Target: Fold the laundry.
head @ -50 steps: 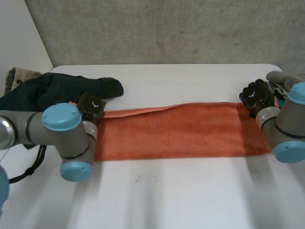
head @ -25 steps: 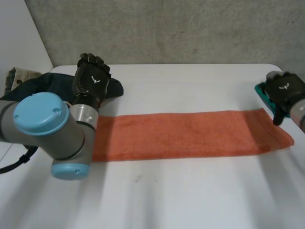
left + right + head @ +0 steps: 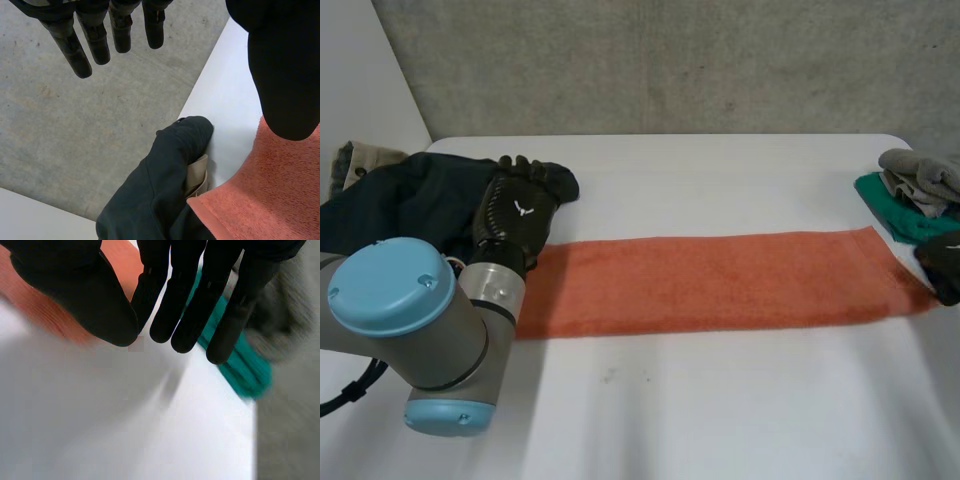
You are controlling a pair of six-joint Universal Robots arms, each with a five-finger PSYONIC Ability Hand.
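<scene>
A long orange towel lies flat as a strip across the middle of the white table. My left hand hovers over the towel's far left corner, beside a dark garment. In the left wrist view its fingers are straight and apart from the thumb, with nothing between them; the orange towel lies under the thumb. My right hand is at the towel's right end. In the right wrist view this hand has thumb and fingers drawn close together, the towel behind the thumb, no cloth visibly pinched.
The dark garment is heaped at the far left corner, over something beige. A folded stack, grey on teal, sits at the right edge near my right hand; the teal piece lies past its fingertips. A concrete wall stands behind the table.
Both hands let go of the towel's far corners and it now lies flat and longer. The left hand rose and opened; the right hand swung to the towel's right end and drew together.
</scene>
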